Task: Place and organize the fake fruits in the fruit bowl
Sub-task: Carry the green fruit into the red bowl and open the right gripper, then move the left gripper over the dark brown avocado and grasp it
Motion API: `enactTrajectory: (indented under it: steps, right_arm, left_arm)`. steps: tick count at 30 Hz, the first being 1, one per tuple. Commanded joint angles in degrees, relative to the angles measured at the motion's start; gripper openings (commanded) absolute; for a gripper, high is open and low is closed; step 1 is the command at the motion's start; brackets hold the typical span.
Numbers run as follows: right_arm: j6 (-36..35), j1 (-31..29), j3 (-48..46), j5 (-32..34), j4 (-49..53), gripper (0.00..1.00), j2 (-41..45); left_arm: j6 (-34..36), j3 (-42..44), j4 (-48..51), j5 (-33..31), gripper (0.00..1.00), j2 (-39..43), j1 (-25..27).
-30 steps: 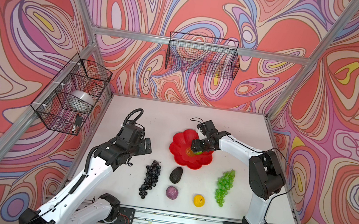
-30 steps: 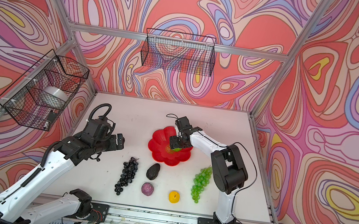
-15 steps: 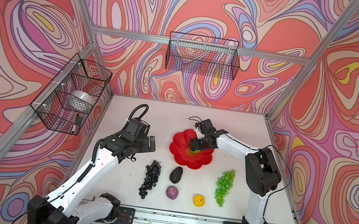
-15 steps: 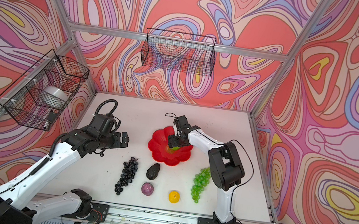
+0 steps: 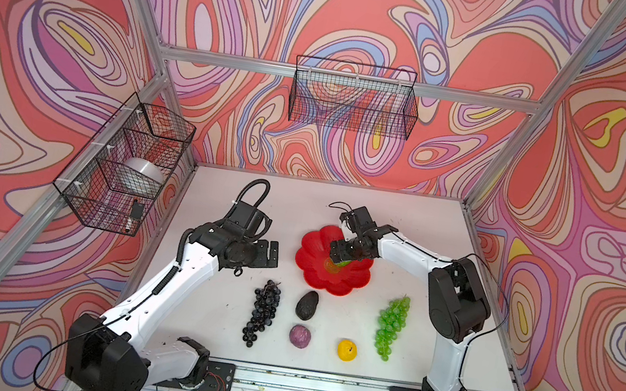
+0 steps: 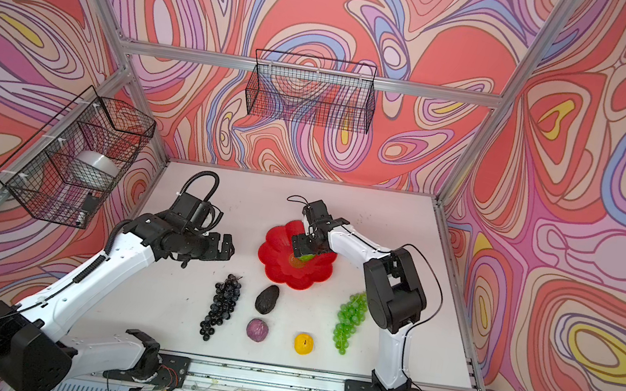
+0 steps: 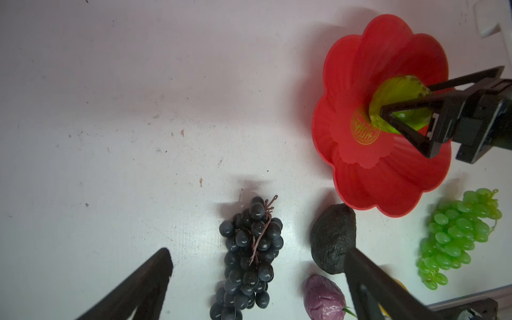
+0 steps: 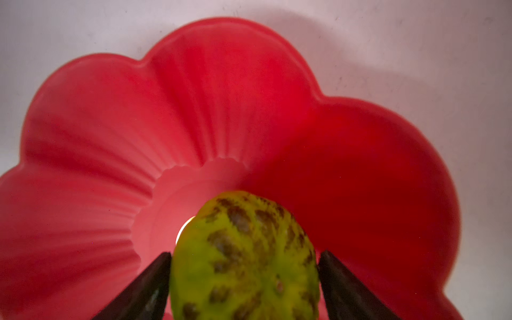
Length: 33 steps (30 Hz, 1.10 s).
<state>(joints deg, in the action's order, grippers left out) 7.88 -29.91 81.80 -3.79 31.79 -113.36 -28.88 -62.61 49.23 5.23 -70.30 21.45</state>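
A shiny lime-green lumpy plastic fruit (image 8: 243, 257), mottled brown, sits inside the glossy red flower-shaped bowl (image 8: 194, 97), overlapping its gold round emblem (image 7: 360, 134), whose marks are unreadable. The right arm's fingers (image 8: 149, 288) flank it closely; whether they grip it I cannot tell. The left arm's fingers (image 7: 144, 282) are spread wide and empty above the white bench (image 7: 138, 97).

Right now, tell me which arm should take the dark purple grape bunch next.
Left. The left gripper is open, empty and hovering close to the dark purple grape bunch. The right gripper is busy down in the red bowl, with the lime-green fruit between its jaws.
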Motion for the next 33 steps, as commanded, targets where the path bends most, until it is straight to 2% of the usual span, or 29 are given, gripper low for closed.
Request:
enactTrajectory:
  steps: [1, 10, 17, 24, 29, 33]
  right_arm:
    - [-0.74, 0.20, 1.34, 0.78, 0.89, 0.93, 0.59]
    - [-2.36, 0.12, 4.16, 4.61, 3.69, 0.93, 2.51]
    - [-3.19, -0.02, 7.25, 8.71, 7.30, 0.93, 6.61]
    - [-0.60, -0.31, 5.83, 4.53, 8.03, 0.93, 13.36]
    - [2.69, -0.31, 0.98, 1.24, 5.64, 0.92, 19.42]
    - [3.61, -0.29, -1.81, 1.72, 5.52, 0.90, 21.96]
  left_arm:
    - [1.03, -2.24, 3.19, 2.87, 1.00, -1.32, 0.34]
    - [1.76, -2.26, 3.47, 4.66, 1.00, -1.77, 0.28]
    - [2.20, -0.84, 2.97, 8.35, 0.99, -2.73, 0.28]
    - [2.17, -1.03, 2.53, 11.82, 0.95, -6.33, 1.08]
    - [2.07, -2.12, 2.89, 11.26, 0.89, -8.78, 4.79]
    - [1.52, -2.71, 3.77, 5.28, 0.86, -10.30, 11.88]
